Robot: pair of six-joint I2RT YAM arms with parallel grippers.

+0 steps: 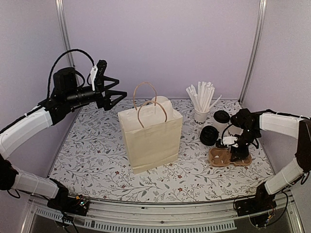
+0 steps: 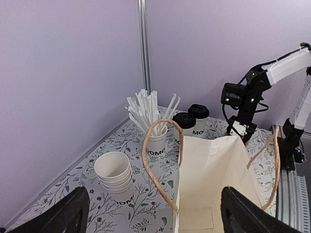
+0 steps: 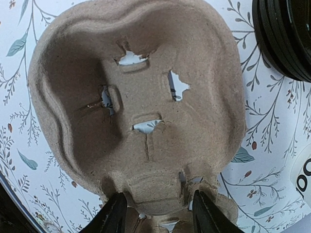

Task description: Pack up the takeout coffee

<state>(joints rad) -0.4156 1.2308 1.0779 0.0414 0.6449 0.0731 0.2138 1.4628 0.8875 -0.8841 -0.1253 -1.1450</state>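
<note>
1. Closest to me, on the right side of the floral tabletop (image 1: 97,160), a brown pulp cup carrier (image 1: 221,156) lies flat.
2. My right gripper (image 1: 238,156) points straight down onto that carrier. Through its wrist camera the two fingers (image 3: 114,213) stand about half apart on either side of the carrier's middle ridge. I cannot tell whether they are pressing on it or only flanking it.
3. In the middle of the table the cream paper bag (image 1: 150,133) stands upright. Its mouth is open and its loop handles are up.
4. Just behind the carrier and a little to its left sits a stack of black lids (image 1: 209,136).
5. The takeout coffee is behind the carrier, near the back right corner. One lidded cup (image 1: 221,119) and a second lidded cup (image 2: 199,116) stand side by side on the table. They are outside both the bag and the carrier, and neither gripper touches them.
6. Just left of them is the cup of white straws (image 1: 200,112), with the straws fanning upward.
7. Behind the bag stands a stack of open white cups (image 2: 114,174) without lids.
8. Farthest off, high over the back left of the table, my left gripper (image 1: 119,97) hangs in the air aimed toward the bag. Its fingers are spread wide and hold nothing.
</note>
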